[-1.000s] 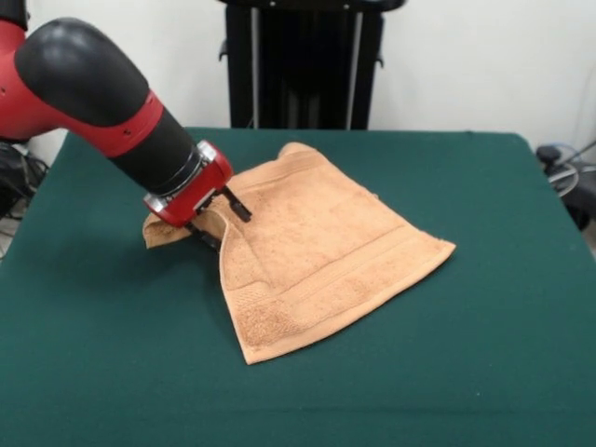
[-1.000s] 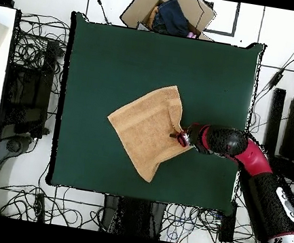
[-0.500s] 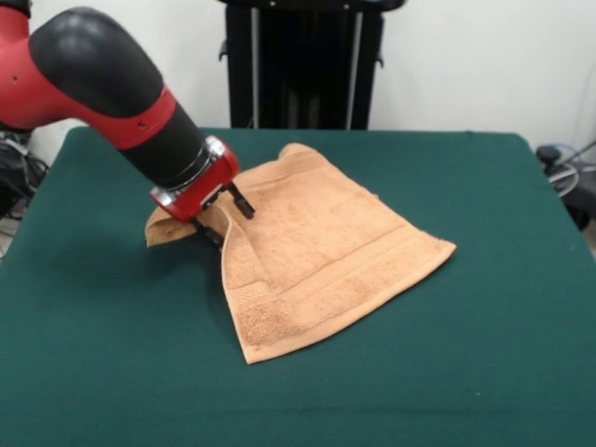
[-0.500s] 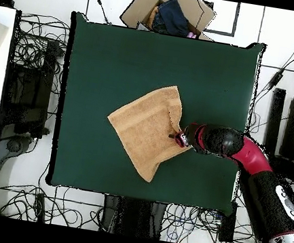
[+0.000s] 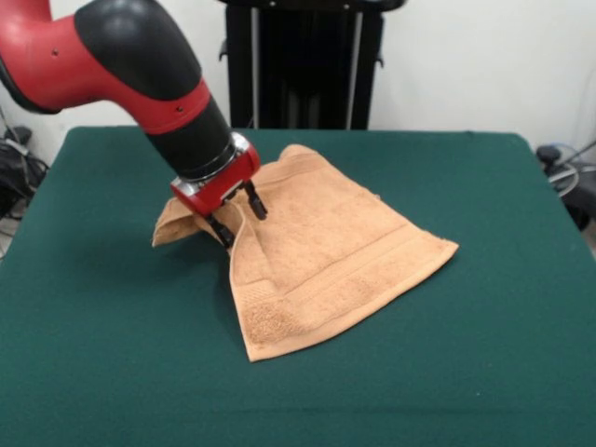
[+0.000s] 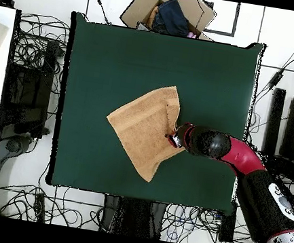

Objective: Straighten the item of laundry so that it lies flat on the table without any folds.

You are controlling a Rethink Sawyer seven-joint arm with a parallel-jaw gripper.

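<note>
So far you have most of the towel (image 5: 321, 256) lying flat near the middle of the table (image 5: 112, 354), turned cornerwise to the table's edges, with a woven band stripe showing along its near side in the front view. What remains is the corner under the arm (image 5: 121, 65): there the cloth is bunched and doubled over, a flap sticking out past the gripper (image 5: 236, 216) and raised a little off the felt. Your gripper has its two dark fingers (image 5: 253, 202) spread apart, one on each side of a raised ridge of that fold; whether they touch the cloth is hard to tell, and they do not look clamped on it. Judging by this, the job is well along but not finished, since that folded corner has to be drawn outward and laid down. From above, the towel (image 6: 141, 129) sits well inside the green top, so you have room to pull in any direction. Nothing else lies on the table. Beyond its far edge in the overhead view sits an open cardboard box (image 6: 170, 12) with dark clothing in it, and cables (image 6: 39, 41) litter the floor around, all clear of your work.
</note>
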